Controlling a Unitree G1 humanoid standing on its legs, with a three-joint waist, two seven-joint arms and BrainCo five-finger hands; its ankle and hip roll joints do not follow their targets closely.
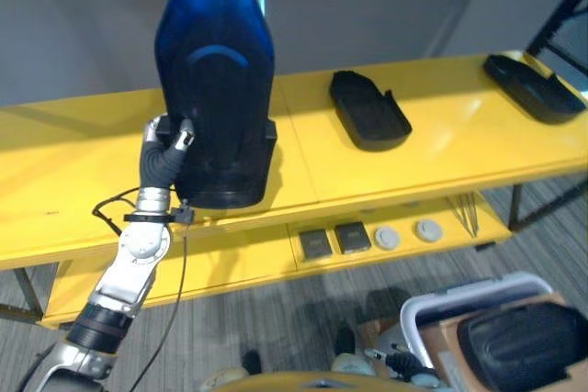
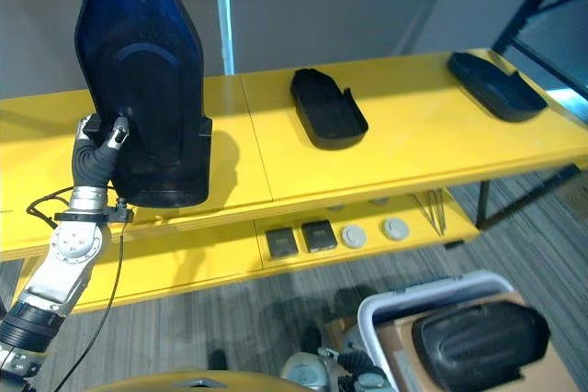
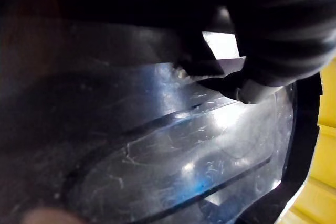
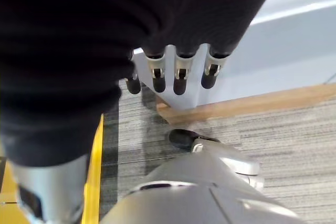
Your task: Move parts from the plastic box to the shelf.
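Two black parts already lying on yellow shelf. Left hand, fingers curled gripping third part, holding it in the air at frame left. Another part waits in plastic box, lower right. Right hand idle, fingers relaxed.

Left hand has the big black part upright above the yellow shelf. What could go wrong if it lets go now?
The tall black part is in the air above the shelf, gripped low by the left hand; released, it may drop. It could also fall sideways toward the flat part lying beside it.

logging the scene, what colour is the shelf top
Bright yellow shelf top, clearest in the right eye view.
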